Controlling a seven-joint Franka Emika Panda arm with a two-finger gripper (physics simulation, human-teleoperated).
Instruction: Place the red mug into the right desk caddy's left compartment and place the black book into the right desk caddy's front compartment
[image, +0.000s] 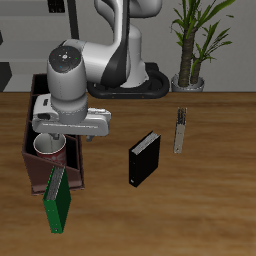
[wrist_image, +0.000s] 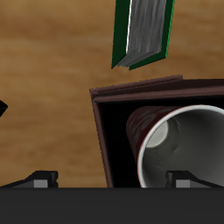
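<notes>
The red mug (wrist_image: 138, 128) stands mouth-up inside a section of the right desk caddy (wrist_image: 102, 131), showing its light grey inside. In the exterior view the mug (image: 44, 146) is partly hidden under my hand, within the dark wooden caddy (image: 34, 165). My gripper (wrist_image: 114, 179) hangs just above it, open, with one fingertip (wrist_image: 187, 178) over the mug's mouth and the other outside the caddy wall. In the exterior view the gripper (image: 57, 138) is over the caddy. The black book (image: 145, 158) stands upright on the table, well away from the caddy and the gripper.
A green book (image: 57, 201) stands just off the caddy's end nearest the table's front edge; it also shows in the wrist view (wrist_image: 144, 35). A thin pale upright object (image: 180, 130) stands beyond the black book. A potted plant (image: 190, 45) is at the back.
</notes>
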